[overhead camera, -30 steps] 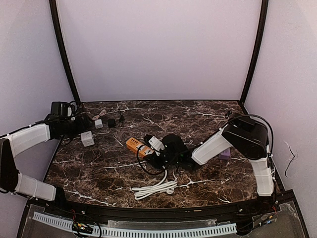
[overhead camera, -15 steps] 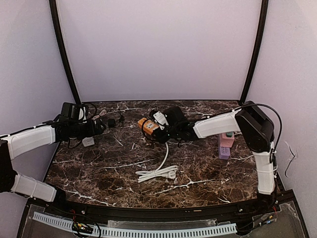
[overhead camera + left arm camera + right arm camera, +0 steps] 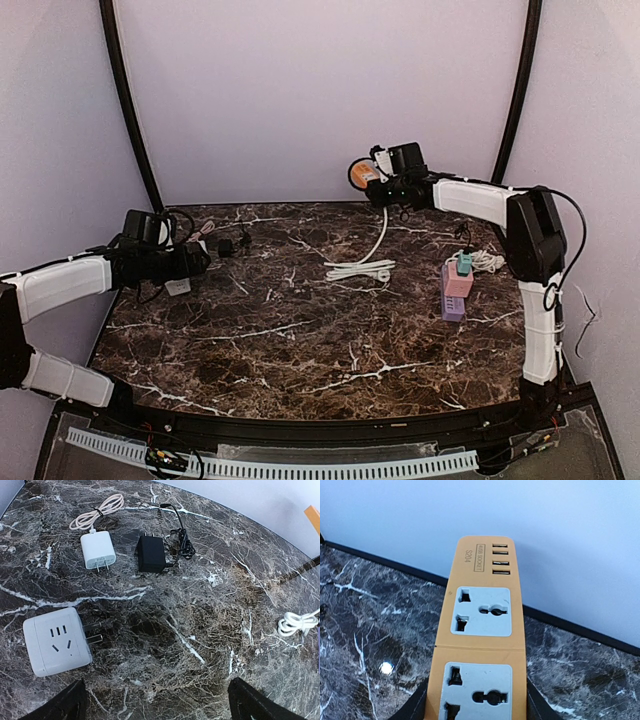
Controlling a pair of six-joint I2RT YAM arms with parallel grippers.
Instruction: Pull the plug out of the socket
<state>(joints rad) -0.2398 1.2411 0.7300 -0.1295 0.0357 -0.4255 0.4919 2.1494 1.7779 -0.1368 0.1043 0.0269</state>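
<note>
My right gripper (image 3: pixel 378 180) is shut on an orange power strip (image 3: pixel 362 174) and holds it high near the back wall. In the right wrist view the strip (image 3: pixel 482 645) sits between my fingers (image 3: pixel 479 711), and both visible sockets are empty. Its white cord (image 3: pixel 362 267) hangs down to a coil on the table. A pink and purple power strip (image 3: pixel 455 292) with a teal plug (image 3: pixel 464 263) in it lies at the right. My left gripper (image 3: pixel 198 259) is open and empty over the marble (image 3: pixel 157 692).
A white cube socket adapter (image 3: pixel 56 641) lies by my left finger. A white charger (image 3: pixel 98 550) with a pinkish cable and a black adapter (image 3: pixel 151 553) lie behind it. Another white cable (image 3: pixel 487 260) lies behind the pink strip.
My right gripper has lifted the orange strip from the table's middle up to the back wall, dragging its white cord backward. The left arm shifted slightly right, then stayed still.
</note>
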